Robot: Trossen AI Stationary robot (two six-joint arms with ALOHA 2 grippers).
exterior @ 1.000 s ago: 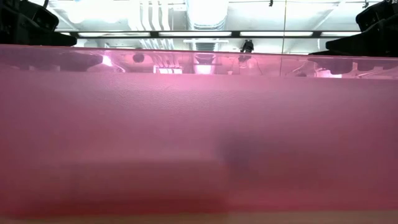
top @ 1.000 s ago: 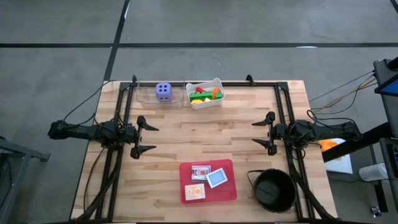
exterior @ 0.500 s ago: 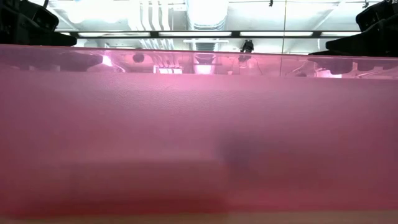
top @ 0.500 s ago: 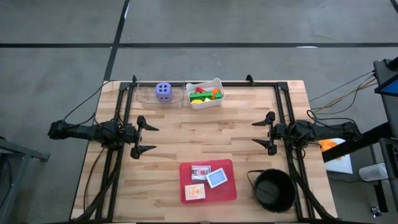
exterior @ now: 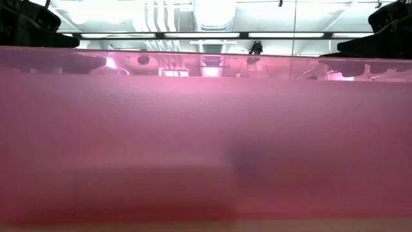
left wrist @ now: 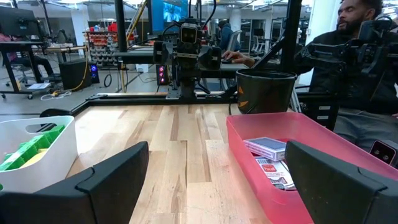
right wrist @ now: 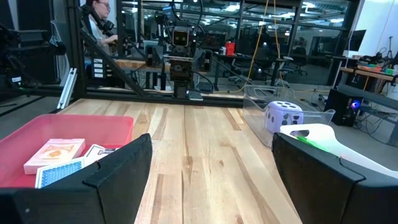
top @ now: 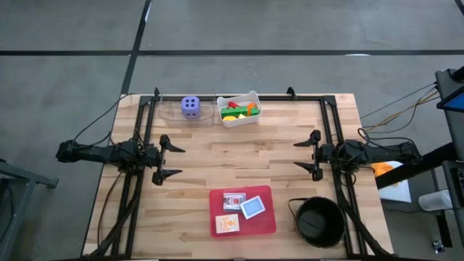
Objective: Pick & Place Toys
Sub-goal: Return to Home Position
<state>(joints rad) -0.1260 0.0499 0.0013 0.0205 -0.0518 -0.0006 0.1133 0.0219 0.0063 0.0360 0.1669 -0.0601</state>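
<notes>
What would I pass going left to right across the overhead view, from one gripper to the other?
In order: left gripper → purple die → white tub → right gripper. Left out: the red bin, which overlaps the tub's span, and the black bucket, which overlaps the right gripper's.

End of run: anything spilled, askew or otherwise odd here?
Nothing spilled or damaged. The blue deck lies askew in the red bin beside the white deck and orange deck. Its wall seems to block nearly the whole low view. The blocks sit in the white tub; left tool and right tool are open, empty.
</notes>
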